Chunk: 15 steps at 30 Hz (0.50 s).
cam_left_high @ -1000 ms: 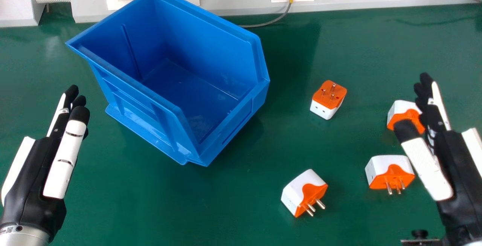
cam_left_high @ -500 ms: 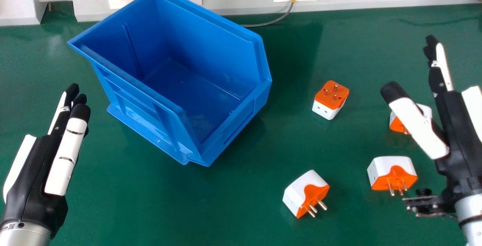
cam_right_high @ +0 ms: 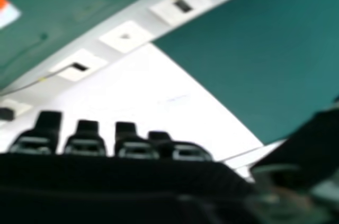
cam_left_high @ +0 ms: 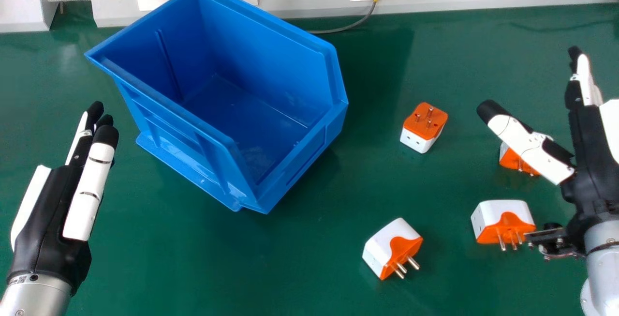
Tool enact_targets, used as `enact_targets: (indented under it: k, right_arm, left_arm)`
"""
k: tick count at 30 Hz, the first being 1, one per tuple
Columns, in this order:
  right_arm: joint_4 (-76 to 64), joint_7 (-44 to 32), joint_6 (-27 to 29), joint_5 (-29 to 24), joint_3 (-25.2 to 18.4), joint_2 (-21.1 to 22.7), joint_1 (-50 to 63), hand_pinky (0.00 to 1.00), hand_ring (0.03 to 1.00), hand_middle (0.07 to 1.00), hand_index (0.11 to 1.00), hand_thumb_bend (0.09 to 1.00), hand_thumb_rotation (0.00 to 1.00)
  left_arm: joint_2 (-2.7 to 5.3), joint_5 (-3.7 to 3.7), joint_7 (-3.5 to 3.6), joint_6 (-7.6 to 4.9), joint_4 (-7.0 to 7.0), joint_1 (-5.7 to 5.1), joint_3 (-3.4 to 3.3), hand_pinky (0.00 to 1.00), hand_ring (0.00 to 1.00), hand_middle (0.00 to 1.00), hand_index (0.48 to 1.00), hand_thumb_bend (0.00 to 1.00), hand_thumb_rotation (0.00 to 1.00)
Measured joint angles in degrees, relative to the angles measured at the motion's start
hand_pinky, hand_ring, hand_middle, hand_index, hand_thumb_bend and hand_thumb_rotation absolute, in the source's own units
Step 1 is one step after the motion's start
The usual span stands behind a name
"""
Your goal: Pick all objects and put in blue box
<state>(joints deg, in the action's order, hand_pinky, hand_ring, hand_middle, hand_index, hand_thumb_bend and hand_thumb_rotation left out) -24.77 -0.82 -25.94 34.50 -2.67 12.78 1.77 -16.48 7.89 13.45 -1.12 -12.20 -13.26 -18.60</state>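
Bright, soft light is spreading evenly over the table (cam_left_high: 290,267) in the head view, its source not showing. A pale sheen is glinting left of the box (cam_left_high: 263,59), and a broad dark patch is lying to its right. Inside, the far corner is dimming while the near floor is catching more light. The plugs (cam_left_high: 503,214) are casting faint shadows. White parts of the right hand (cam_left_high: 592,156) are shining. In the right hand view, a white surface (cam_right_high: 143,97) is glaring, the hand (cam_right_high: 116,181) is darkening into near silhouette, and the sockets (cam_right_high: 125,36) and thumb are blurring.

4 white-orange adapters (cam_left_high: 420,129), spaced apart, 1 pins up, 3 pins sideways, right of upright blue box (cam_left_high: 302,158)
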Motion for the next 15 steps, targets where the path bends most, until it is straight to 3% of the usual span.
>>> enact_targets:
  k: [11, 15]
  right_arm:
    - [0.4, 2.2, -6.4, 6.6, 3.3, -2.1, -0.5, 0.89, 1.0, 1.0, 1.0, 0.659, 0.61]
    - [2.8, 2.9, -8.9, 7.3, 4.5, -3.4, -1.3, 0.91, 1.0, 1.0, 0.999, 0.679, 0.56]
  left_arm:
    - [-0.3, 0.01, 0.14, 0.44, 0.08, 0.1, -0.14, 0.97, 1.0, 1.0, 1.0, 0.54, 1.0]
    - [-0.59, 0.47, 1.1, 0.14, 1.04, 0.19, -0.37, 0.96, 1.0, 1.0, 1.0, 0.54, 1.0]
